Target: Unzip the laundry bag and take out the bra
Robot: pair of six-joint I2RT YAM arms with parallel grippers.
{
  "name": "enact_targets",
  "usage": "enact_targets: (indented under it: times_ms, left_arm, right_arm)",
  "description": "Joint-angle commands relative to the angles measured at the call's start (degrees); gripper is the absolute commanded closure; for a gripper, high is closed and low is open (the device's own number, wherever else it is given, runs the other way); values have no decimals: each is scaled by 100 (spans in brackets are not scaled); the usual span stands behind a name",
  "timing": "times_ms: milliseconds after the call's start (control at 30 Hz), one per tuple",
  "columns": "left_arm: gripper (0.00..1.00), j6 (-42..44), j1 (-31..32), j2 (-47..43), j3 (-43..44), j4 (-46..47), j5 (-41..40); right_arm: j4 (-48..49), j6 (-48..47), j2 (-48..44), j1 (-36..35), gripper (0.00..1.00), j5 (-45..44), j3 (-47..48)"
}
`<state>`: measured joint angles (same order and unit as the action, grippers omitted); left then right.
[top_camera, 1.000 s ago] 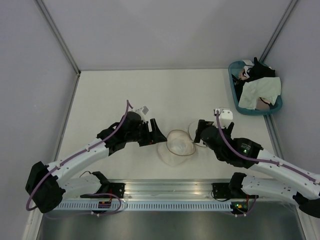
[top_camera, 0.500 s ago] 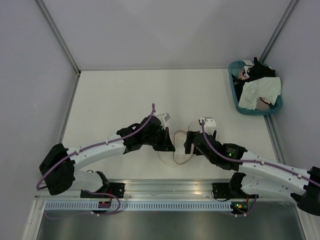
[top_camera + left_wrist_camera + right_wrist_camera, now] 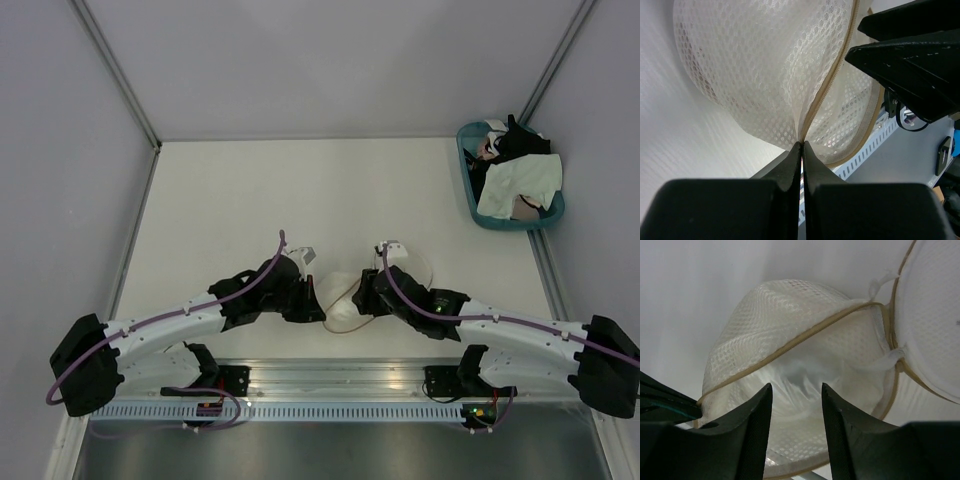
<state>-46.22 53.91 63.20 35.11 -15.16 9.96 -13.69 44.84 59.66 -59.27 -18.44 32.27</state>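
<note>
Since the earlier frame, both arms have been drawn in toward the lower centre of the top view, and the laundry bag (image 3: 340, 312) now lies nearer the bottom edge of the worktop (image 3: 250, 190). The left gripper (image 3: 801, 145) is clamped tight on the bag's tan seam (image 3: 816, 107). The right gripper (image 3: 796, 390) is held partly open, its fingers astride the mesh dome; contact cannot be told.
</note>
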Motion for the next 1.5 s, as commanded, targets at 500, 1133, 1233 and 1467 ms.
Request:
enact_targets:
  times_ms: [500,1133,1233,1467]
  left_arm:
    - [98,-353,93,-106,-145,400,-117]
    - [98,-414,85,-581,145,-154,-1198]
    - [98,-458,93,-484,101,-119,-1075]
    - [98,-555,93,-563,-66,-40,-1022]
  right_arm:
    - [1167,-204,1549,-111,99,376,244]
    - [-1275,-723,-1973,-120,99,-309,1640]
    - [-1741,-730,-2125,-120,100,-1841,2105]
    - [-1444,-1767,-1564,-112,99,-4540,3240]
